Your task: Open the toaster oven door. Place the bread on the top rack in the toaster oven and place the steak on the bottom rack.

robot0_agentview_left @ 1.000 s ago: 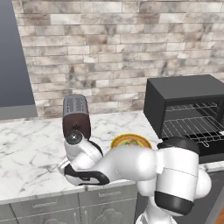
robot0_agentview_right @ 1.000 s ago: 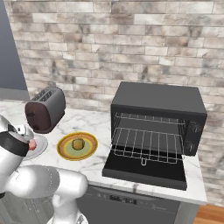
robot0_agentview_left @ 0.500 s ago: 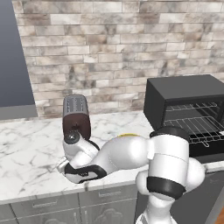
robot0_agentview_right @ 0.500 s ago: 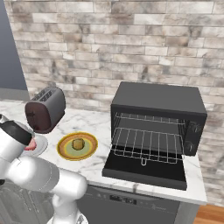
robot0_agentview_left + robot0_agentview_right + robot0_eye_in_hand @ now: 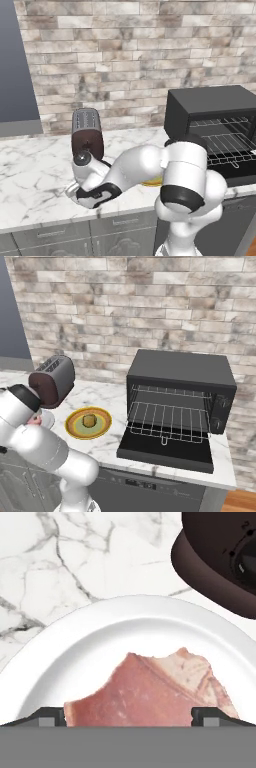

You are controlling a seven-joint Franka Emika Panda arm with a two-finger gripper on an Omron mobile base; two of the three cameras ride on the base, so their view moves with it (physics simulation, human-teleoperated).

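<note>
**Pincer low over the steak, jaws apart**

Our pincer (image 5: 128, 714) sits low over the steak (image 5: 150, 689), fingertips (image 5: 50, 716) spread wide to either side of the meat, not closed on it. We can't tell whether the tips touch the meat or the plate.

The steak lies flat on a white plate (image 5: 75, 647), pink-red with a paler marbled corner. The plate rests on the marble counter (image 5: 60, 567), just beside the dark brown slot toaster (image 5: 220, 567), whose dial side shows in the hand view.

From the right base view, the bread (image 5: 89, 420) sits in the middle of the yellow-rimmed green plate (image 5: 75, 428), between the slot toaster and the toaster oven (image 5: 182, 393). The toaster oven door (image 5: 165, 451) is folded down flat, fully open. The top rack (image 5: 172, 393) and the bottom rack (image 5: 167, 423) are both bare; the bottom one is pulled partway out over the door.
</note>
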